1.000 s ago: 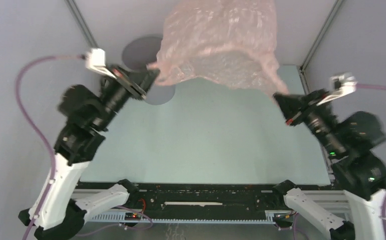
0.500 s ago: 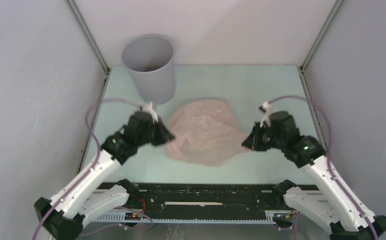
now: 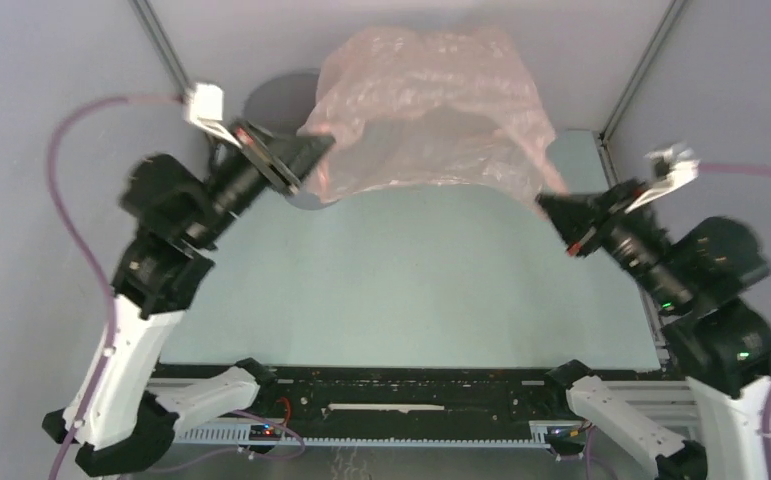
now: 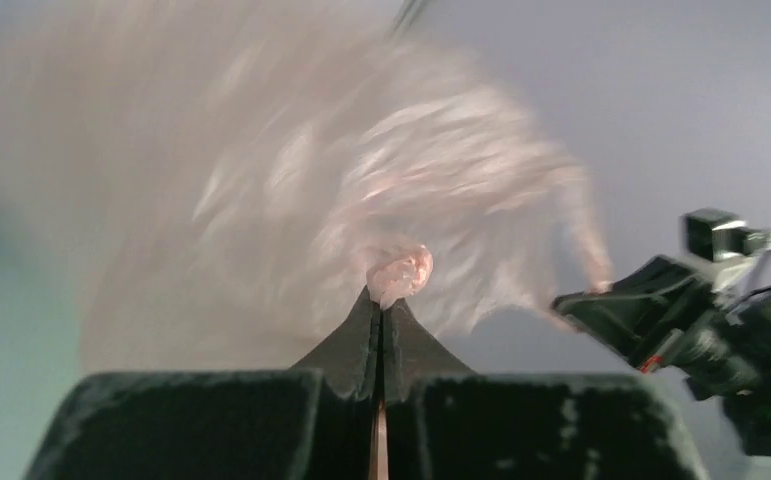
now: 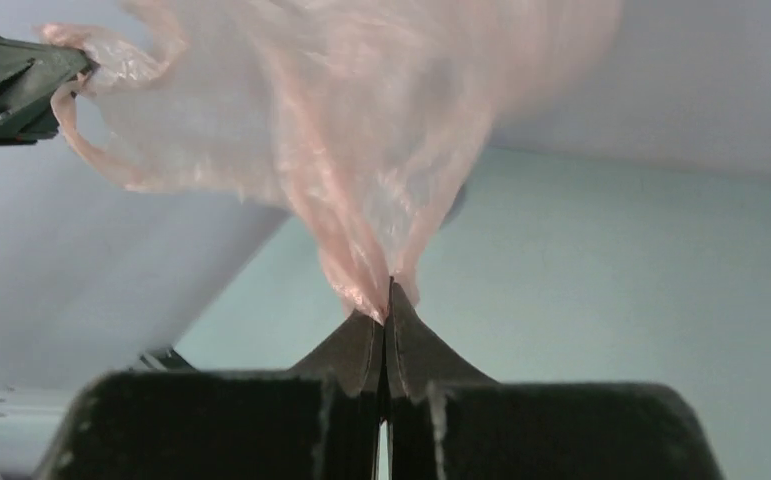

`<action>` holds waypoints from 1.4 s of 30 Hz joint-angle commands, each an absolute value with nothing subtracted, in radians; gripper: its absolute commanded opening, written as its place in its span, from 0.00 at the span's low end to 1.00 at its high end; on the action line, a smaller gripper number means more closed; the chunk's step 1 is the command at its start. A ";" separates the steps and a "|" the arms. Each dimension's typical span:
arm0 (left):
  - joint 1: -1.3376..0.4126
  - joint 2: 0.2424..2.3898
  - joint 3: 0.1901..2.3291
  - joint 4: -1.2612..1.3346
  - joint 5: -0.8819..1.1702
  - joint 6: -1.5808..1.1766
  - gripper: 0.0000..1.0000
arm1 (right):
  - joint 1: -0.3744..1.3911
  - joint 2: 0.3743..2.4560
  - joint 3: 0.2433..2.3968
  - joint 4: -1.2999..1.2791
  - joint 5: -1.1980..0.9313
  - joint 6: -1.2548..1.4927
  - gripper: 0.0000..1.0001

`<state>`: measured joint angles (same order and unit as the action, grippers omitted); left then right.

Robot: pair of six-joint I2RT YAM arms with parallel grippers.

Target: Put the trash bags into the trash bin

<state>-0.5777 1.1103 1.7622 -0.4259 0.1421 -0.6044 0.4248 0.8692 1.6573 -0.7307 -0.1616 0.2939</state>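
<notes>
The pale-pink translucent trash bag (image 3: 431, 110) hangs stretched in the air between my two grippers, high above the table. My left gripper (image 3: 326, 143) is shut on its left edge, and a bunched knot of film shows at the tips in the left wrist view (image 4: 383, 295). My right gripper (image 3: 543, 203) is shut on its right edge, with film pinched between the tips in the right wrist view (image 5: 386, 300). The grey trash bin (image 3: 273, 100) stands at the far left, mostly hidden behind the bag and the left gripper. The bag (image 4: 311, 180) is blurred.
The pale green table (image 3: 411, 290) lies below the bag. Grey enclosure walls with metal corner posts (image 3: 166, 45) close in the back and sides. The other gripper shows in each wrist view: the right one (image 4: 601, 300) and the left one (image 5: 21, 80).
Half a second ago the bag lay on the table with both grippers low at its sides. Now both hold it stretched high in front of the bin, much as one second ago.
</notes>
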 commanded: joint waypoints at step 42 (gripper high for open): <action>-0.633 0.930 0.876 -0.440 0.190 -0.838 0.00 | 0.404 0.778 1.002 -0.717 -0.357 0.534 0.00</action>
<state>-0.6430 0.9985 0.6563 -0.5941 0.2356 -0.8162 0.4118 0.8528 0.8017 -0.8459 -0.3332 0.5148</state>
